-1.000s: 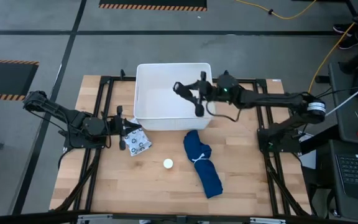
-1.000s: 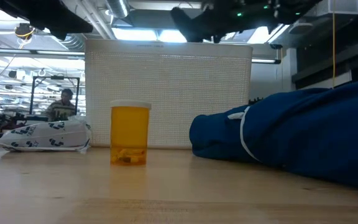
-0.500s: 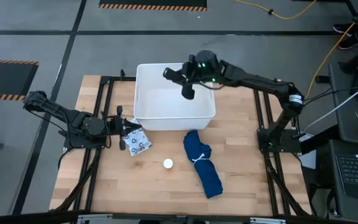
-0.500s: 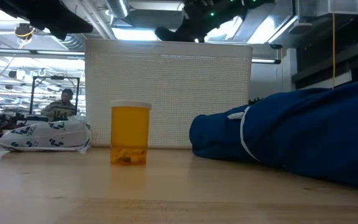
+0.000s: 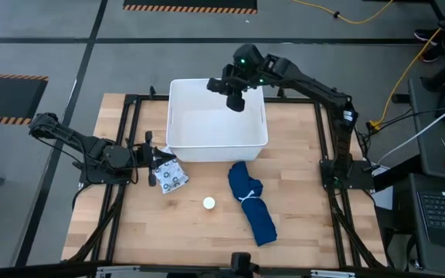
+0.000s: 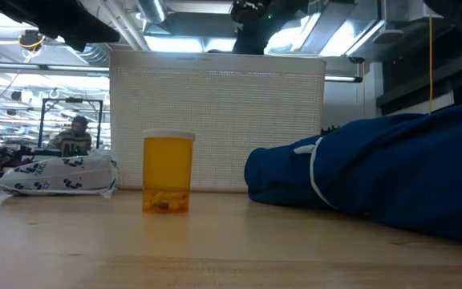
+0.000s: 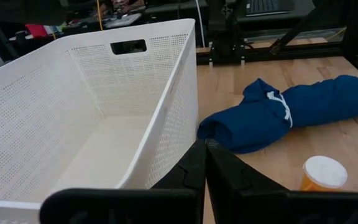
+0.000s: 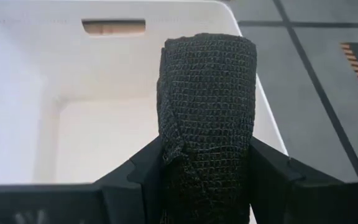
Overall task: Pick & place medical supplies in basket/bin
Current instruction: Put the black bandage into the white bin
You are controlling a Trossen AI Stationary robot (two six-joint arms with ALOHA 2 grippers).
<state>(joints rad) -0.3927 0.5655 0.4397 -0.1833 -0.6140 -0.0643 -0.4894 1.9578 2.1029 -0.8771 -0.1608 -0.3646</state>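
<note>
My right gripper point(image 5: 234, 96) hangs over the far right part of the white basket point(image 5: 178, 116), shut on a black woven bandage roll point(image 8: 207, 93). A long dark-blue cloth bundle point(image 5: 252, 203) tied with a white band lies on the table near the basket's front. An amber pill bottle point(image 6: 168, 172) with a white cap point(image 5: 208, 203) stands upright left of the bundle. A grey-white patterned packet point(image 5: 172, 176) lies flat at the left. My left gripper point(image 5: 154, 158) stays shut high above the packet. My right gripper pinches the black roll by its two opposite sides point(image 8: 173, 155) between its two fingers point(image 8: 143, 171). The fingers slant down from the table's right side and lie along the roll, which sticks out past their tips. The roll is lifted clear, above the basket's inside.
The basket's point(image 7: 73, 112) perforated walls have a handle slot point(image 7: 128, 46) at the end, and its floor point(image 8: 104, 143) shows bare. Black frame rails point(image 5: 134, 108) run along the table's left and right sides. Bare wood lies near the front edge point(image 5: 168, 239).
My right gripper has carried the black roll from above the basket's near right rim toward the far edge, tipping more downward as the arm folded up. It has stayed shut on the roll. Everything on the table has kept its place.
</note>
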